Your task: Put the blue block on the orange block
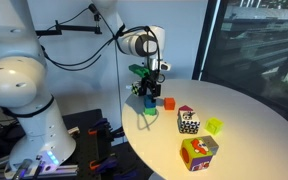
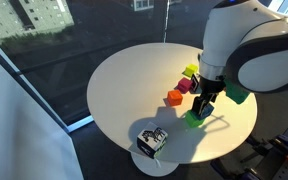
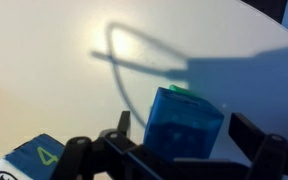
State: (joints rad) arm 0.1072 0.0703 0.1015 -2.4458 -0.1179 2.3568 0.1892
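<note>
The fingers [image 3: 79,152] stand wide apart, one on each side of the blue block [image 3: 184,122], and neither pad touches it. The gripper [image 3: 174,150] holds nothing. The block sits on a green piece near the edge closest to the robot's base.

In both exterior views the gripper [image 1: 149,92] hangs low over that spot. The orange block [image 1: 168,102] sits just beside it, a little further in from the edge. A small patterned cube [image 2: 152,140] lies nearer the rim. A checkered cube [image 1: 188,121] and a big picture cube [image 1: 198,152] stand close together, towards the far side.

By my reading, the step in hand is the grasp: the jaws straddle the block but have not closed on it. The next move calls for closing squarely on its two side faces without catching the green piece. Then comes a lift, a short carry to the orange block [image 2: 174,97], and a level set-down centred on its top so the blue block does not slide off.
</note>
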